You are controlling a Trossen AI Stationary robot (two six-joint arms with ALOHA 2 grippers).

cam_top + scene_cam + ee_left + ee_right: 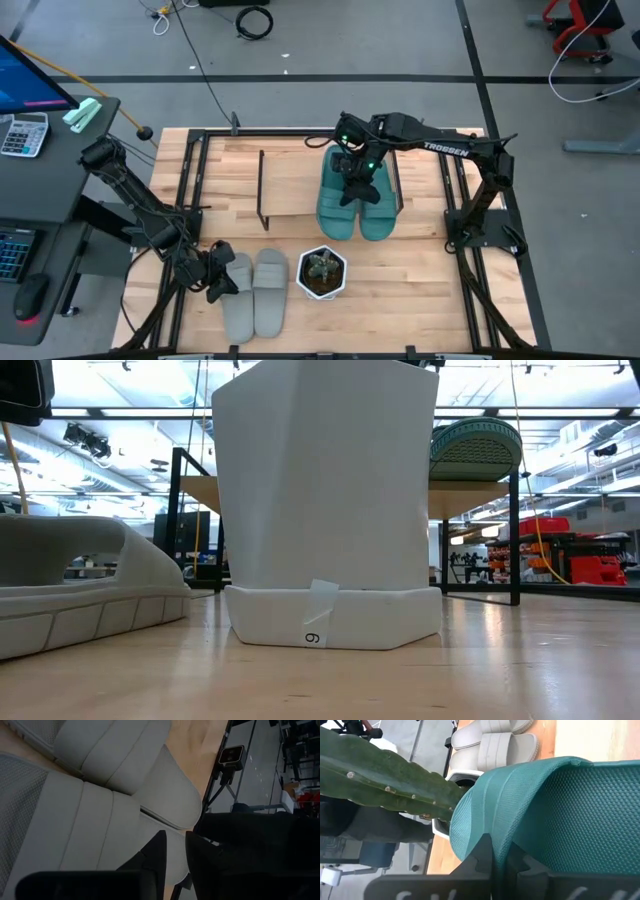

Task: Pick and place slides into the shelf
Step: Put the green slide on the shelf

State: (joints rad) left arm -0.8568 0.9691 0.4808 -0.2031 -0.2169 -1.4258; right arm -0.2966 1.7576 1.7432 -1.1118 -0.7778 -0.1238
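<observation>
Two teal slides (345,205) lie side by side on the right part of the shelf (295,185), a light board between thin dark frames. My right gripper (358,185) stands over them and is shut on one teal slide (555,800). In the low view a teal slide (476,448) shows on the shelf board (470,495). The grey pair (255,290) lies on the table near its near edge. My left gripper (215,272) is at the left grey slide's (75,835) outer side, part open. My left gripper hovers over the left grey slide's side edge (176,847), coming in from the table's left. The slide lies flat on the table. My right gripper pinches a teal slide by the edge of its strap (497,827), fingers coming from above. Whether that slide rests on the board, I cannot tell.
A white hexagonal pot with a cactus (321,272) stands on the table just right of the grey pair and in front of the shelf; it fills the middle of the low view as the white pot (325,510). The shelf's left half (290,180) is bare board.
</observation>
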